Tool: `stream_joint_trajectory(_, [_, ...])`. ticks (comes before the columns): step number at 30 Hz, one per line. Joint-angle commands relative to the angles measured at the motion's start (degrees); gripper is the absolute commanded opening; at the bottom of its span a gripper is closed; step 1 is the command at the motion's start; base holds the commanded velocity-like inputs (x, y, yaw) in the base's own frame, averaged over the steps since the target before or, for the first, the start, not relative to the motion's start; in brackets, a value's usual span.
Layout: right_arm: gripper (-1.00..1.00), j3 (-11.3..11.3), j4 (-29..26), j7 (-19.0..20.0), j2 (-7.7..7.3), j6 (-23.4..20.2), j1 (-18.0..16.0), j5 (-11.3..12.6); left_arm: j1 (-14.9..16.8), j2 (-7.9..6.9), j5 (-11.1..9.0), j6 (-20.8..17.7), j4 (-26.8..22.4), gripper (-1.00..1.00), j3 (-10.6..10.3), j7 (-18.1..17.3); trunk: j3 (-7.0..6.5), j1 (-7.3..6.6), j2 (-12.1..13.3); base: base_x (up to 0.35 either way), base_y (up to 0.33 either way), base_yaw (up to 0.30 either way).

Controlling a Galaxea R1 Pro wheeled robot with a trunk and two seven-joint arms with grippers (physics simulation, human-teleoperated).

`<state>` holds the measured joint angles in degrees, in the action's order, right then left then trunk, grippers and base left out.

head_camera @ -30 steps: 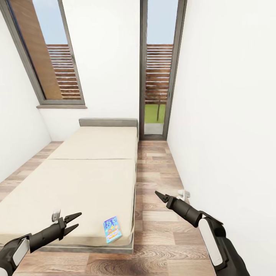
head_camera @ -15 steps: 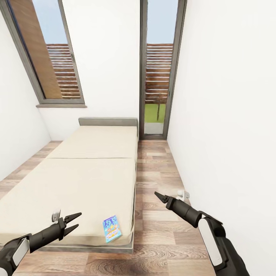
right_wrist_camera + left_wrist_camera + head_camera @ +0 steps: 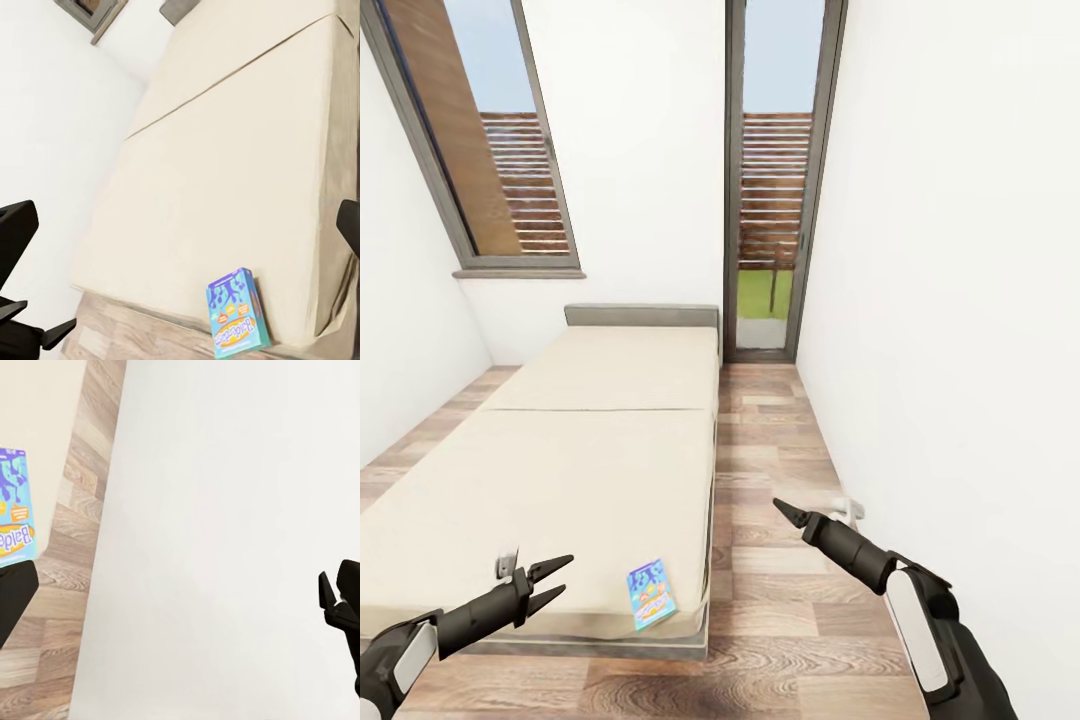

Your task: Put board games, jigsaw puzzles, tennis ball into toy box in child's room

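risk is lying in the board game (image 3: 652, 594) sitting flat at the bed (image 3: 590, 450) corner; left gripper (image 3: 550, 579) is hanging open and empty; right gripper (image 3: 785, 512) is looking open, empty; a careless nudge could be sliding it onto the floor (image 3: 760, 610).

The bed (image 3: 590, 450) looks like soft, matt cloth. The board game (image 3: 651, 593) by the left pincer (image 3: 550, 583) looks like shiny cardboard. The floor (image 3: 770, 600) under the right pincer (image 3: 784, 511) is grainy wood.

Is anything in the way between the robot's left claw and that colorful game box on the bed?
Nothing visible is. The board game lies flat near the bed's near corner, and the open left claw hovers beside it, with only bare mattress between them.
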<state>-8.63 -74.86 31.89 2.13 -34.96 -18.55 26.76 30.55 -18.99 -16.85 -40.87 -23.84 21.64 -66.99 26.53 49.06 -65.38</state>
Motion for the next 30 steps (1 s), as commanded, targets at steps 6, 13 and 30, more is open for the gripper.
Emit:
stream_joint_trajectory(6, [1.0,-0.7,0.0,0.1,0.13,-0.5,-0.1,0.3,0.0,0.04,-0.1,-0.5,0.0,1.0,0.1,0.0,1.14,1.33,-2.5,0.0,0.0,0.0])
stream_joint_trajectory(13, [1.0,-1.0,-2.9,0.1,0.17,-1.2,-0.1,4.4,0.0,0.08,-0.1,-0.5,0.0,1.0,0.1,0.1,2.4,2.86,-5.3,0.0,0.0,0.0])
stream_joint_trajectory(30, [1.0,-1.1,-5.8,0.2,-0.91,-7.9,-0.1,22.1,0.0,0.17,-0.1,-0.4,0.0,1.0,0.0,0.1,5.45,6.6,-12.1,0.0,0.0,0.0])
